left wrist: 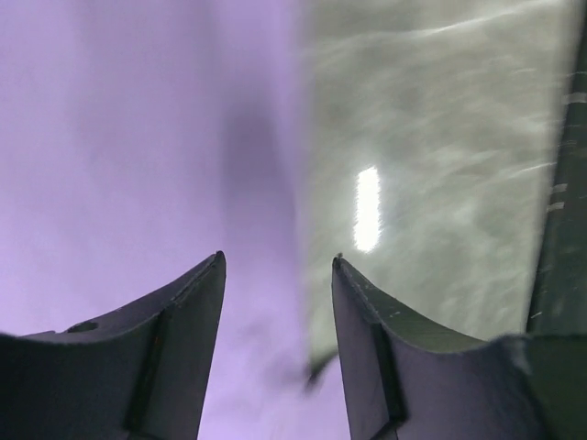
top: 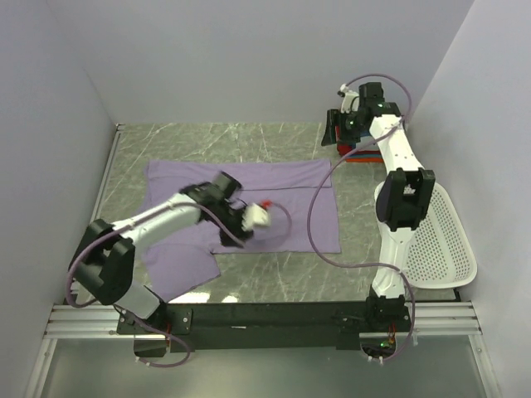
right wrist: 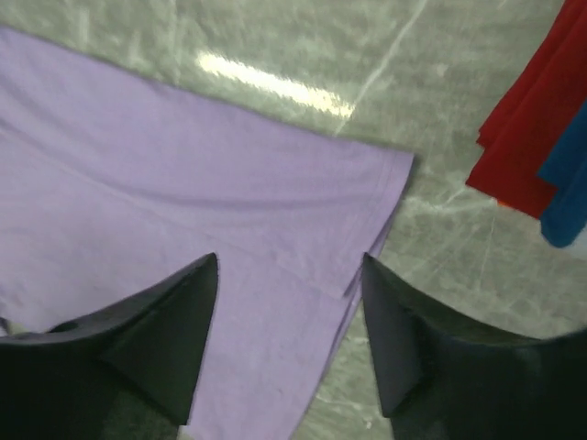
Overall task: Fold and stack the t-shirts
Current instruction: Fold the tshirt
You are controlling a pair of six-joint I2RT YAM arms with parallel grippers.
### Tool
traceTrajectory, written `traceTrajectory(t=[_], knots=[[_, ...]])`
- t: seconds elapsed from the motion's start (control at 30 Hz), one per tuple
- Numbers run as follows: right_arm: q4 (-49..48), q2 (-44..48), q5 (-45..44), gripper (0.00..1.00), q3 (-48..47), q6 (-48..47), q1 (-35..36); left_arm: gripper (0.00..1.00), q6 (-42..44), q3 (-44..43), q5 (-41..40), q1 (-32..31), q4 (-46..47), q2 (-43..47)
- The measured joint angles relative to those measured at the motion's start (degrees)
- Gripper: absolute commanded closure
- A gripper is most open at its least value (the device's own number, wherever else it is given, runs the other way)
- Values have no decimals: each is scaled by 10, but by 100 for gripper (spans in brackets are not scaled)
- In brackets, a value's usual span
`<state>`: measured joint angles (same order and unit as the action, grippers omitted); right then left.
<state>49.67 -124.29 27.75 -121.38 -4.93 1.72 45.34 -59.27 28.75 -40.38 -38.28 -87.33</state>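
Note:
A lavender t-shirt lies spread flat on the marble table. My left gripper hovers over its near edge. In the left wrist view this gripper is open, with nothing between the fingers, and the shirt's edge runs below the gap. My right gripper is at the far right, beside a stack of folded t-shirts. The right wrist view shows it open and empty above a corner of the lavender shirt. A red shirt and a blue one lie to its right.
A white perforated basket stands at the right, next to the right arm. Grey walls close in the table on the left, back and right. The black mounting rail runs along the near edge.

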Motion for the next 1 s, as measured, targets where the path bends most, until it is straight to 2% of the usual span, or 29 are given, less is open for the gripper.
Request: traceTrajectory(t=[0.03, 0.07, 0.2, 0.23, 0.4, 0.53, 0.67, 0.8, 1.0], knots=[[8, -3, -15, 43, 0, -9, 7, 47, -1, -1, 8, 40, -4, 5], [15, -6, -27, 48, 0, -19, 14, 49, -5, -7, 18, 85, -9, 5], [33, -36, -106, 63, 0, -57, 62, 54, -71, -99, 43, 264, -15, -58], [35, -44, -124, 63, 0, -63, 73, 57, -96, -131, 46, 302, -5, -85], [34, -94, -231, 64, 0, -102, 130, 59, -214, -240, 33, 441, 36, -206], [26, -127, -295, 64, -10, -124, 147, 62, -288, -275, 8, 506, 42, -285], [15, -160, -351, 64, -38, -149, 143, 62, -336, -298, -18, 543, 42, -341], [-5, -177, -406, 65, -40, -184, 143, 61, -367, -320, -58, 561, 44, -352], [-43, -213, -474, 65, -82, -238, 156, 59, -417, -369, -58, 579, 40, -385]])
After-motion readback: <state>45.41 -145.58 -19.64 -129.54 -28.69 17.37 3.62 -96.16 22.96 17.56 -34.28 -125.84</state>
